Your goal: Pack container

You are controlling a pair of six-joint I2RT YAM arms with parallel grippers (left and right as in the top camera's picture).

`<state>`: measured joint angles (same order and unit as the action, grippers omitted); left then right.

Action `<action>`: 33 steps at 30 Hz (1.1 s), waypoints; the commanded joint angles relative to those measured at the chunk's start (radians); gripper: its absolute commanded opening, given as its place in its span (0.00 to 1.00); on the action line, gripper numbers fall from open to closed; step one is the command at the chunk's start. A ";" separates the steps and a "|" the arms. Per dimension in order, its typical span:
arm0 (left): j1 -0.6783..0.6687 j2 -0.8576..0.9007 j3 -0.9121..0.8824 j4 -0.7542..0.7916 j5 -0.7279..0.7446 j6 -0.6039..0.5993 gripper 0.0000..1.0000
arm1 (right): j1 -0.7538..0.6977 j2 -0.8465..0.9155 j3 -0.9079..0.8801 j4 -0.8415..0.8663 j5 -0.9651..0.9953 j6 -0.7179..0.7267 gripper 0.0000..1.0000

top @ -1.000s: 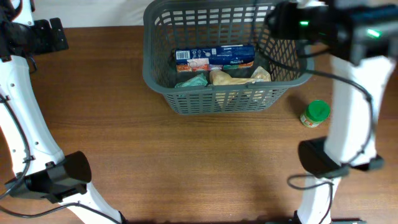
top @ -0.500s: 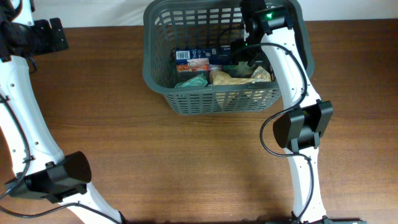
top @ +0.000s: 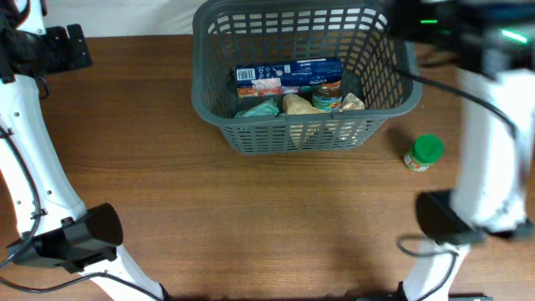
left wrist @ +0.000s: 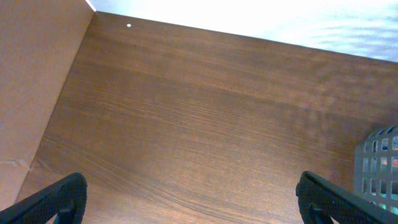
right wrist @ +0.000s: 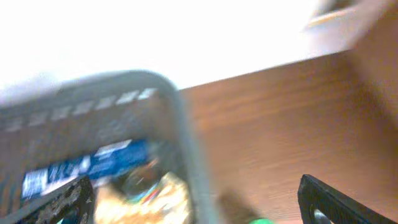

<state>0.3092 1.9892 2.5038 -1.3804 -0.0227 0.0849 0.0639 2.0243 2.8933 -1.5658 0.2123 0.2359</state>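
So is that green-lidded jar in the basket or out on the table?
Out. The green-lidded jar sits on the table, just outside the right-hand wall of the basket.

Brown wooden table [top: 251,217]. A small jar with a green lid [top: 425,153] stands alone on it, right side. Blue box [top: 288,76] lies lengthwise. Just in front of it are a teal packet [top: 257,109], a beige bag [top: 297,104] and a small can [top: 326,95], all bunched close together.

The brown wood-grain table [top: 251,217] carries a dark grey slotted shopping basket [top: 292,134] at its far middle. A small green-lidded jar [top: 424,153] stands on the wood near the basket's right corner, not touching it.
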 commanded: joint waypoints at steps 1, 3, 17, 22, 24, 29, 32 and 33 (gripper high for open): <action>0.002 0.006 0.000 0.002 0.011 -0.014 0.99 | -0.193 -0.049 -0.002 -0.031 0.053 0.032 0.98; 0.002 0.006 0.000 0.002 0.011 -0.014 0.99 | -0.358 -0.039 -0.023 -0.066 0.008 0.099 0.99; 0.002 0.006 0.000 0.002 0.011 -0.013 0.99 | -0.406 0.004 -0.931 0.257 -0.183 0.116 0.99; 0.002 0.006 0.000 0.002 0.011 -0.014 0.99 | -0.377 0.004 -1.180 0.419 -0.227 0.113 0.99; 0.002 0.006 0.000 0.002 0.011 -0.014 0.99 | -0.377 0.004 -1.226 0.451 -0.262 0.113 0.99; 0.002 0.006 0.000 0.002 0.011 -0.014 0.99 | -0.376 0.004 -1.361 0.541 -0.333 0.113 0.99; 0.002 0.006 0.000 0.002 0.011 -0.014 0.99 | -0.376 0.004 -1.389 0.568 -0.333 0.113 0.99; 0.002 0.006 0.000 0.002 0.011 -0.014 0.99 | -0.376 0.004 -1.390 0.569 -0.333 0.113 0.99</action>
<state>0.3092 1.9892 2.5038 -1.3800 -0.0223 0.0845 -0.3088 2.0377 1.5150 -1.0077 -0.0971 0.3504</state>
